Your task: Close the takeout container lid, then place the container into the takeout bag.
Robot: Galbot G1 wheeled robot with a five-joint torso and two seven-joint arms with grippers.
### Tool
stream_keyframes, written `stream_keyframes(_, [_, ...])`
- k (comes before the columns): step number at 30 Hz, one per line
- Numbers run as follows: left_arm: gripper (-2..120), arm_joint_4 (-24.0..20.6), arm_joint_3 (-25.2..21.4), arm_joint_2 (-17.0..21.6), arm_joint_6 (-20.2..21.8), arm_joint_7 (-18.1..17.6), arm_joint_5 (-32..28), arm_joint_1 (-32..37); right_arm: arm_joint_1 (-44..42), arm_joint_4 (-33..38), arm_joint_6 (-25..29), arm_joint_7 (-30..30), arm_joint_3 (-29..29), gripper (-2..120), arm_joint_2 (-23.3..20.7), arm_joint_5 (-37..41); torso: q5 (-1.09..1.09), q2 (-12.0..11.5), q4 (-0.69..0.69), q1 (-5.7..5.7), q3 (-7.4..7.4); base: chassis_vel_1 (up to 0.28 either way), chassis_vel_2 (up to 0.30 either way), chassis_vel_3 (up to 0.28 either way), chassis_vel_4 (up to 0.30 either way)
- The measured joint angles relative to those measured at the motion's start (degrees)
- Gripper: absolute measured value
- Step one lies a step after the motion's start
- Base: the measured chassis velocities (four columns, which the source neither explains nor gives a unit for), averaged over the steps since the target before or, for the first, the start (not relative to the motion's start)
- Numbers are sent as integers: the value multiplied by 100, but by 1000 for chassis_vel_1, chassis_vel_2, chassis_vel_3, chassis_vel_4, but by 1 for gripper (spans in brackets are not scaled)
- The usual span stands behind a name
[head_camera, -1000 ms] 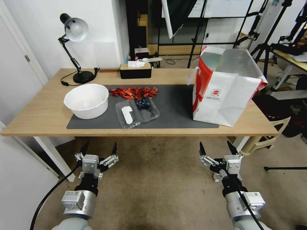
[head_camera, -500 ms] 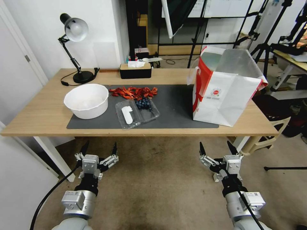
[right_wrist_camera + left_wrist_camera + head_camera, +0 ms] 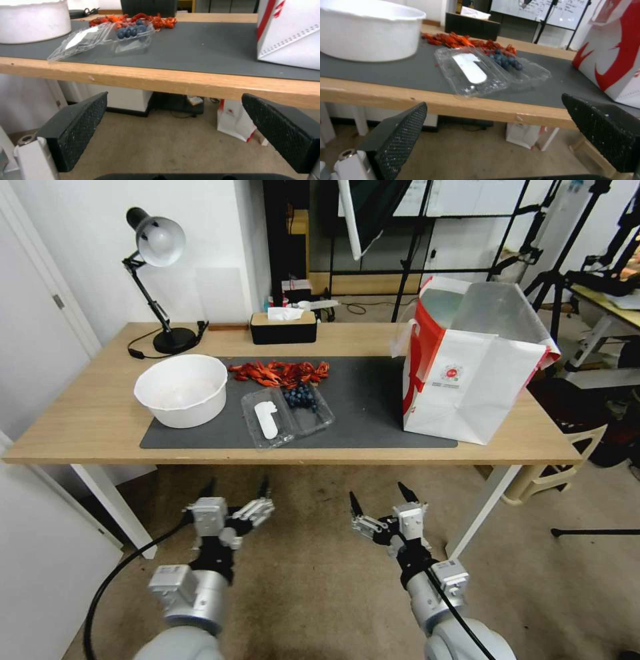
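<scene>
The clear plastic takeout container [image 3: 288, 411] lies open mid-frame on the bench [image 3: 80, 427], blueberries [image 3: 300, 396] inside. Left gripper [image 3: 235, 488] and right gripper [image 3: 379, 498] hang below, jaws apart.

container [image 3: 309, 407]: clear thin plastic, glossy, creased
lid [image 3: 267, 421]: clear plastic, matt white sticker
bag [image 3: 467, 380]: smooth white and red outside, silver foil lining
table [image 3: 80, 420]: light wood, smooth, matt
mat [image 3: 373, 400]: dark grey, matt
bowl [image 3: 181, 389]: white, smooth, looks plastic
lamp [image 3: 155, 247]: black, glossy shade
left gripper [image 3: 235, 492]: silvery metal body
pads [image 3: 403, 135]: black, rough, dotted grain
</scene>
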Motion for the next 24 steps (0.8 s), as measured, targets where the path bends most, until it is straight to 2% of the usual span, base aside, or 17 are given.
stream_keyframes(15, [100, 134, -127, 124, -132, 138, -18, -24, 35, 218, 102, -9, 370, 100, -37, 215, 1, 0, 1, 0, 0, 0, 0, 0, 0])
stream_keyframes(18, [100, 175, -102, 152, -133, 198, -211, -40, 66, 244, 150, -33, 458, 100, -57, 350, 1, 0, 1, 0, 0, 0, 0, 0, 0])
stream_keyframes(21, [100, 216, 10, 173, 31, 199, -671, -115, 84, 294, 172, -70, 586, 100, -101, 528, 0, 0, 1, 0, 0, 0, 0, 0, 0])
stream_keyframes(24, [100, 218, 35, 173, 93, 180, -780, -138, 82, 300, 180, -73, 614, 100, -113, 557, 1, 0, 0, 0, 0, 0, 0, 0, 0])
